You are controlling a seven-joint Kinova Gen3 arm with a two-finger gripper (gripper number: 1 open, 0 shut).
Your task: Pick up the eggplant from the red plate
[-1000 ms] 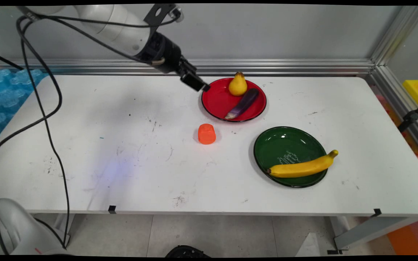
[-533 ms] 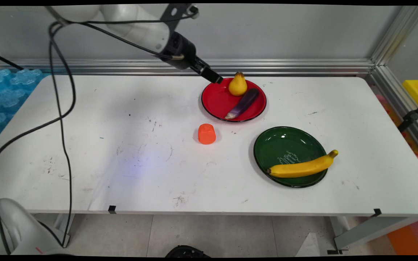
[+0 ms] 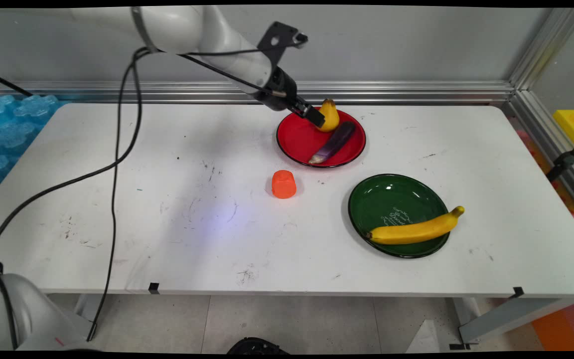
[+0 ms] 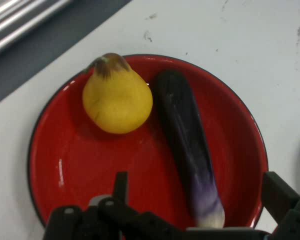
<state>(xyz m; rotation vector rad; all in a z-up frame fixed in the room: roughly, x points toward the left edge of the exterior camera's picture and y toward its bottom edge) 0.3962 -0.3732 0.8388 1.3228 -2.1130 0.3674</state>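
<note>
Two plates — red plate (image 3: pixel 292 142) holding pear (image 3: pixel 331 115) and eggplant (image 3: pixel 334 142), green plate (image 3: pixel 391 199) holding banana (image 3: pixel 416 230) — gripper (image 3: pixel 318 119) spread wide.

You've got a red plate (image 3: pixel 294 144) with a thin black rim, carrying a yellow pear (image 3: pixel 331 117) with a brownish top and a dark purple eggplant (image 3: pixel 334 142) fading whitish at one end. Green plate (image 3: pixel 391 197) has white lettering and a yellow banana (image 3: pixel 414 230). Orange cup (image 3: pixel 283 184), scuffed white table (image 3: pixel 167 199), black gripper (image 3: pixel 317 117).
</note>
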